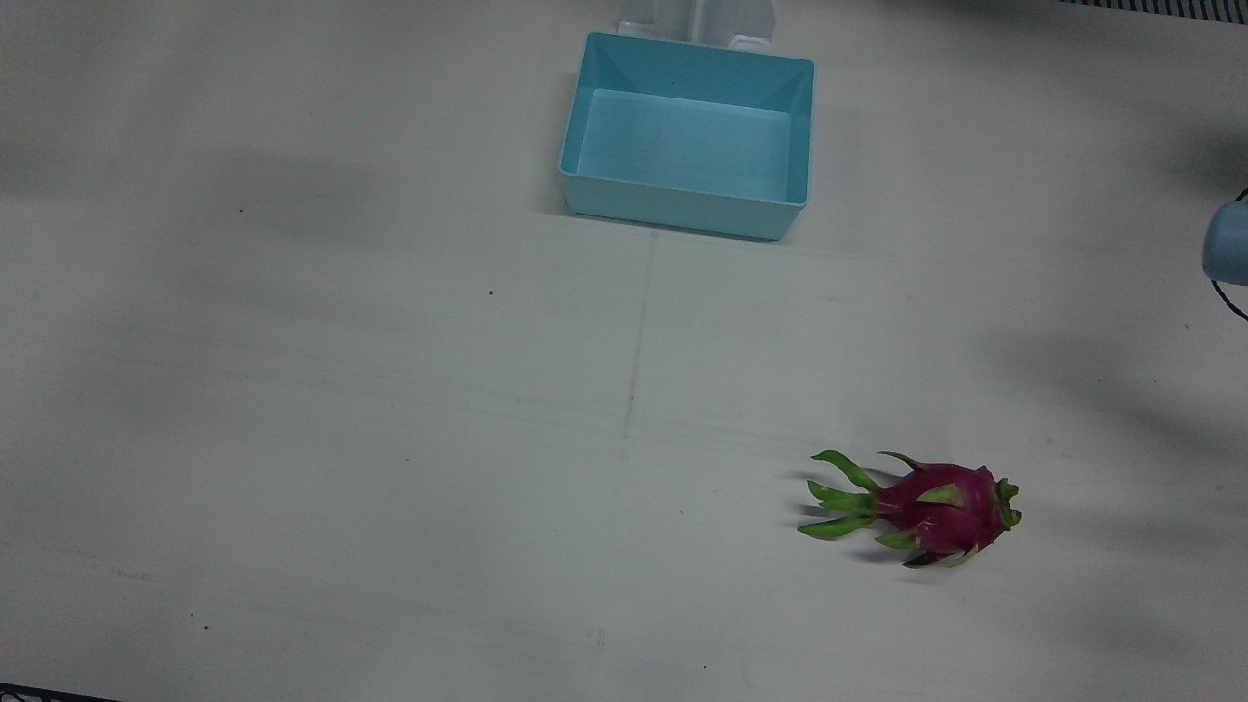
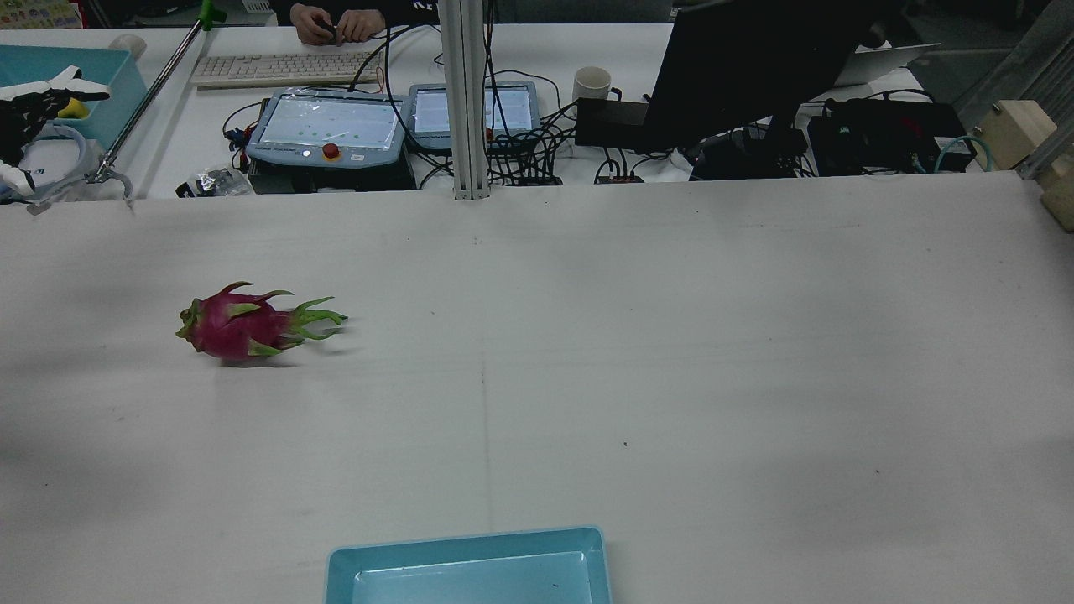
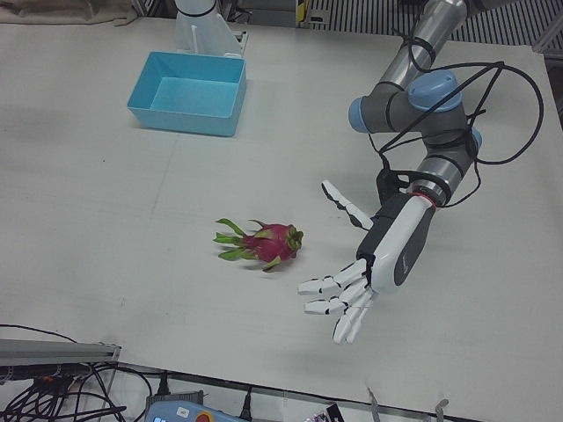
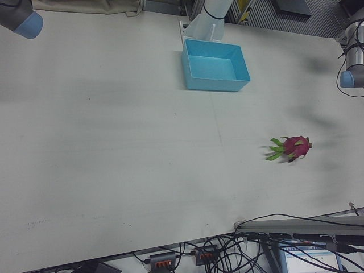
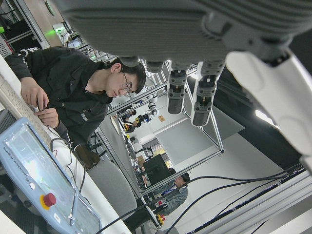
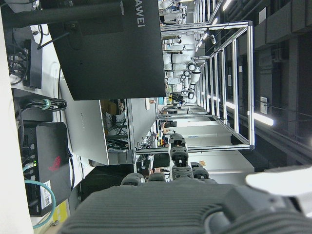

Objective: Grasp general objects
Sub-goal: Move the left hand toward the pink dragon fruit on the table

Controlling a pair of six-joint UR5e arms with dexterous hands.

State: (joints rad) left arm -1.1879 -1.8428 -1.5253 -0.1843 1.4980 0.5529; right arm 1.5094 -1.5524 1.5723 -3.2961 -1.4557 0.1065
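Note:
A magenta dragon fruit with green scales lies on its side on the white table, alone, on my left arm's half. In the left-front view my left hand hovers just right of and nearer the camera than the fruit, open, fingers spread, touching nothing. Its fingertips show against the room in the left hand view. My right hand appears only in its own view, fingers extended, holding nothing. A light blue bin stands empty near the pedestals.
The bin sits at the robot's edge of the table. Beyond the far edge is a desk with teach pendants, a keyboard, a monitor and a seated person. A left arm joint juts in at the side.

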